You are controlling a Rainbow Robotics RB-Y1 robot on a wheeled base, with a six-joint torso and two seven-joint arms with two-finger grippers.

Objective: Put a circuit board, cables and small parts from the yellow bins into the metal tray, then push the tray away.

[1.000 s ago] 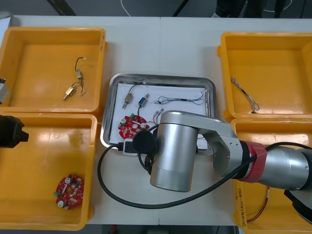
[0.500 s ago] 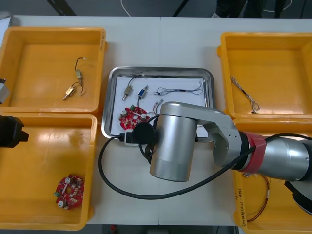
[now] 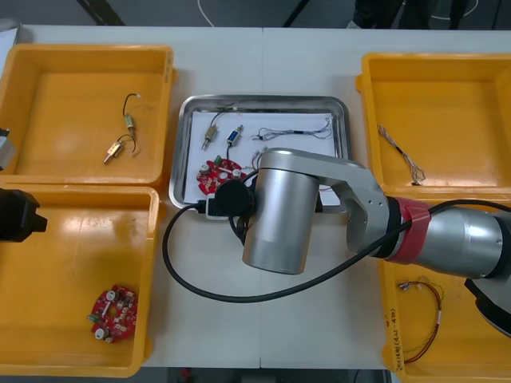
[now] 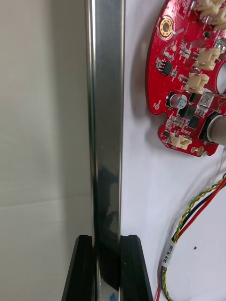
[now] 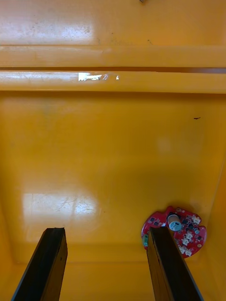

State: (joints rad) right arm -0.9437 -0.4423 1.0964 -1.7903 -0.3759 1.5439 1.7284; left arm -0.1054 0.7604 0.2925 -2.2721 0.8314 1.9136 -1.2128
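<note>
Right gripper point(image 4: 106, 239) clamps its 2 fingers on the metal tray point(image 3: 263, 100) by its rim, apparently the near edge, which is hidden under the arm. The tray lies on the table point(image 3: 319, 335) between the yellow bins point(image 3: 431, 88), long axis left to right. Inside: a red circuit board point(image 4: 183, 84) past the rim, a red and yellow cable point(image 4: 200, 204) beside it, small metal parts point(image 3: 211, 136) toward the far left corner. Left gripper point(image 5: 103, 231) hangs spread wide over the near left bin point(image 5: 113, 141), another board point(image 5: 175, 229) by 1 finger.
</note>
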